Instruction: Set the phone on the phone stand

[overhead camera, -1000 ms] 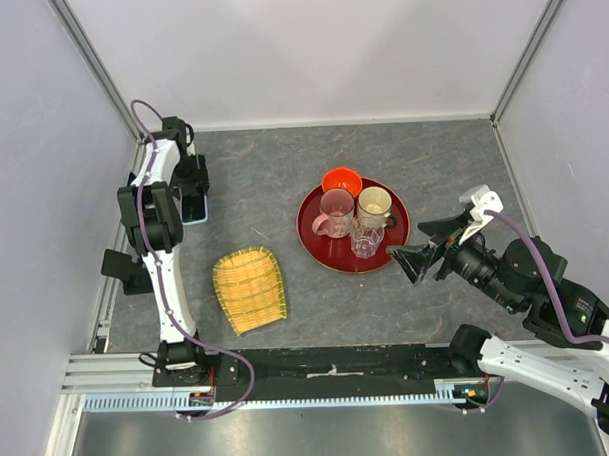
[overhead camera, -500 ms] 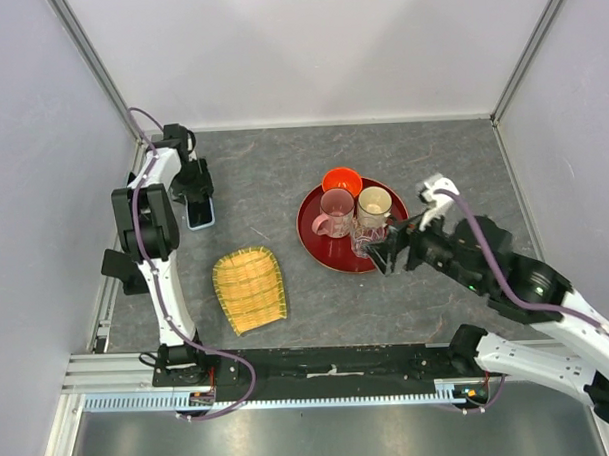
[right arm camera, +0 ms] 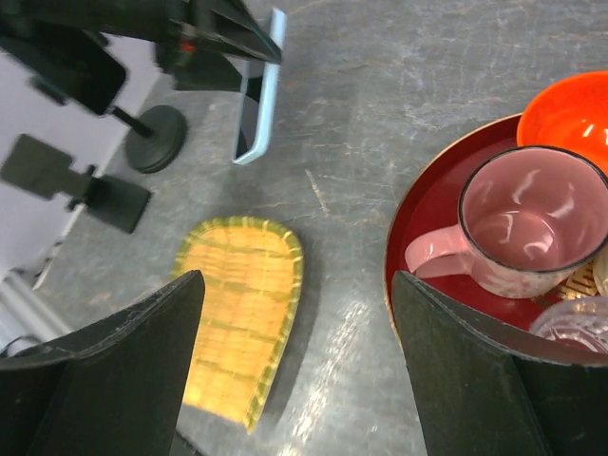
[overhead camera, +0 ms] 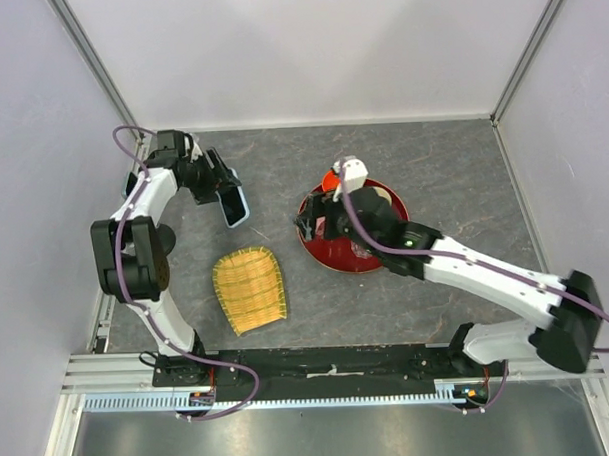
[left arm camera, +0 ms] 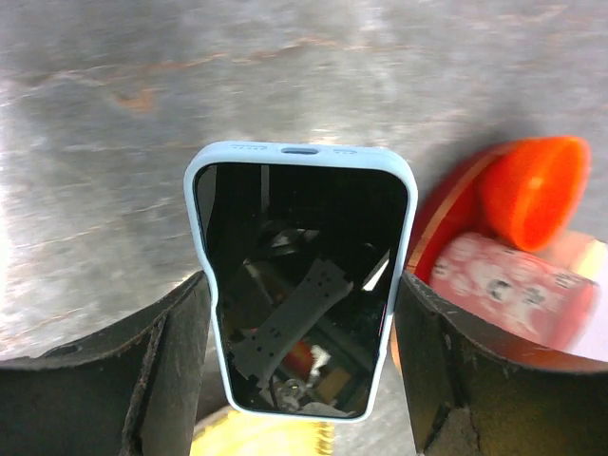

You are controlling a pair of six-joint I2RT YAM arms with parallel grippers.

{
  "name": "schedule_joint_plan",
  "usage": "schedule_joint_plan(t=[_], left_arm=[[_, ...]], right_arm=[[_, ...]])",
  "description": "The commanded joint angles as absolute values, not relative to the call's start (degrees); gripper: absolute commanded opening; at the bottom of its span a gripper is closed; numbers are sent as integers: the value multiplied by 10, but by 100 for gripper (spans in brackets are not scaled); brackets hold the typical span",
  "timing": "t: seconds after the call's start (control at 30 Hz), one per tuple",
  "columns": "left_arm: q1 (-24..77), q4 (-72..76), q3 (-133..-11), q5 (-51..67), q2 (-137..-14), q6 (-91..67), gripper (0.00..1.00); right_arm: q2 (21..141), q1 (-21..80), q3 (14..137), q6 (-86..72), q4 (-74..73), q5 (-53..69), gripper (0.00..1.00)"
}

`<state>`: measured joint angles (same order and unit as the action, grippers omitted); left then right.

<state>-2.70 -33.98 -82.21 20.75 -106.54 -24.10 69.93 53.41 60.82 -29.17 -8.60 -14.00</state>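
The phone (left arm camera: 302, 237), in a light blue case with a dark screen, hangs tilted above the table's left part (overhead camera: 235, 204). My left gripper (left arm camera: 302, 318) is shut on its long edges, one finger (left arm camera: 180, 351) on each side. From the right wrist the phone (right arm camera: 258, 90) shows edge-on. The black phone stand (right arm camera: 155, 139), a round base with a stem and a plate on top, stands left of the phone near the left wall (overhead camera: 164, 238). My right gripper (right arm camera: 296, 280) is open and holds nothing, hovering over the red tray's left rim (overhead camera: 309, 223).
A red round tray (right arm camera: 427, 223) carries a pink mug (right arm camera: 532, 218), an orange bowl (right arm camera: 570, 114) and a clear glass (right arm camera: 579, 328). A yellow woven tray (overhead camera: 250, 288) lies on the table in front of the phone. The enclosure's walls stand close on the left and at the back.
The left gripper has lifted the phone off the far-left table and carried it right. The right arm has swung left from the right side to above the red tray.
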Motion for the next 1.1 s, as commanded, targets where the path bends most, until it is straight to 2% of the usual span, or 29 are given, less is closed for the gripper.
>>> schedule_joint_plan(t=[0.0, 0.03, 0.17, 0.33, 0.5, 0.53, 0.67, 1.07], left_arm=[[-22, -218, -797, 345, -979, -320, 2], [-23, -187, -779, 379, -956, -324, 2], [-17, -168, -757, 383, -917, -305, 2], [-5, -167, -751, 352, -881, -266, 2], [54, -169, -750, 284, -830, -199, 2], [68, -169, -746, 270, -824, -179, 2], [96, -160, -733, 226, -798, -153, 2], [161, -136, -711, 178, -787, -85, 2]], right_arm=[[797, 535, 657, -288, 23, -224, 87], [814, 535, 690, -288, 30, -241, 87], [896, 494, 796, -344, 31, -233, 86], [992, 408, 937, -375, 2, -118, 84], [1077, 355, 1054, -311, -93, 40, 82], [1084, 354, 1063, -294, -114, 87, 83], [1078, 351, 1061, -237, -145, 81, 82], [1002, 324, 972, -284, -114, 111, 81]])
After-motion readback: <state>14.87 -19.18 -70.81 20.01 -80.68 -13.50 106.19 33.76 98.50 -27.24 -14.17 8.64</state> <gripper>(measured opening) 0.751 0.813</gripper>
